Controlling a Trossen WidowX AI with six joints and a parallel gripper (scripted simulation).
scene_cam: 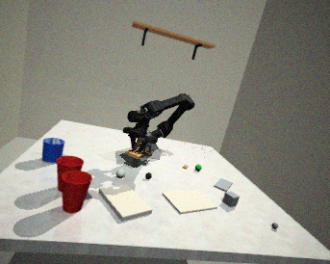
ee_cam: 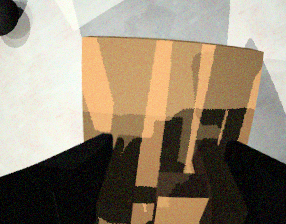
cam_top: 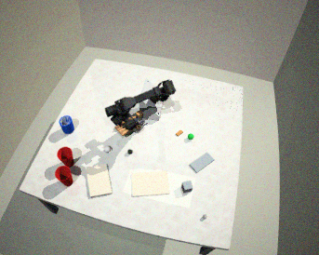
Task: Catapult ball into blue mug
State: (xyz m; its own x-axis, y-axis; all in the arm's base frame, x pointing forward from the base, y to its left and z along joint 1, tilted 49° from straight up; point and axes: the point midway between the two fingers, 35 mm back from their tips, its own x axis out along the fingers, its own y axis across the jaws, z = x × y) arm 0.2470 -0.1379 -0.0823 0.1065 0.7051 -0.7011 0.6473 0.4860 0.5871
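Observation:
The orange wooden catapult is between my fingers. My gripper is shut on it, with a black fingertip at each side in the wrist view. The arm hides part of the catapult, and I cannot tell if its base touches the table. The blue mug stands upright at the far left, apart from the catapult. A green ball, a white ball and a black ball lie on the table. I see no ball in the catapult.
Two red cups stand at the left front. Two cream slabs lie at the front. A grey cube, a flat grey plate and a small orange block lie at the right.

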